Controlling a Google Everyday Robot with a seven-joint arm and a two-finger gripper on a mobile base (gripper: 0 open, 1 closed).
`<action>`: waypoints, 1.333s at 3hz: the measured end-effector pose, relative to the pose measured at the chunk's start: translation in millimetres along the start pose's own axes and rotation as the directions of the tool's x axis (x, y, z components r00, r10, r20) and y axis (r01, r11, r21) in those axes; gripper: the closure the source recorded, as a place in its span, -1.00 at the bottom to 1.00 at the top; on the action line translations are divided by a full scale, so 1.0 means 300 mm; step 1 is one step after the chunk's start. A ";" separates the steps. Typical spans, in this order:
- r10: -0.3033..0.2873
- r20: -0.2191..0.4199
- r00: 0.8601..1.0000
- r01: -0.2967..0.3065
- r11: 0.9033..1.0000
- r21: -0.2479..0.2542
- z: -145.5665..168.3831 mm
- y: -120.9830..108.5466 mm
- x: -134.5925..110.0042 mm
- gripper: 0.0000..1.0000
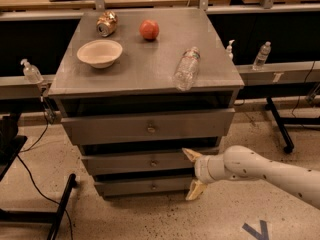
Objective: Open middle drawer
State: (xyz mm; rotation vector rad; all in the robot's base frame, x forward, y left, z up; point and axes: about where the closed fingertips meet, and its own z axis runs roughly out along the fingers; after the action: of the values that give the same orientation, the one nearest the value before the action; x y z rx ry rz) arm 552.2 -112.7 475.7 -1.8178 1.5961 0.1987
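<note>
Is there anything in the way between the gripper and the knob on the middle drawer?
Nothing visible. The gripper is open, low in front of the right end of the middle drawer. The knob lies to its left, with only bare drawer front between them.

The gripper [194,172], at the near right, hides the middle drawer [145,162]'s right end; its arm [272,175] runs off the right edge.
</note>
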 end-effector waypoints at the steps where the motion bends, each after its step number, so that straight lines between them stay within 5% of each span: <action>1: -0.076 -0.090 0.993 0.081 0.996 0.045 0.045 -0.058 0.012 -1.00; 2: -0.134 -0.134 0.982 0.145 0.987 0.075 0.102 -0.114 0.006 -1.00; 4: -0.208 -0.054 0.977 0.213 0.973 0.093 0.255 -0.199 -0.025 -1.00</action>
State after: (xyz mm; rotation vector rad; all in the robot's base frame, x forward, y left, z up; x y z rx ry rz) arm 629.9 -62.0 446.5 -1.9092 1.4036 -0.0167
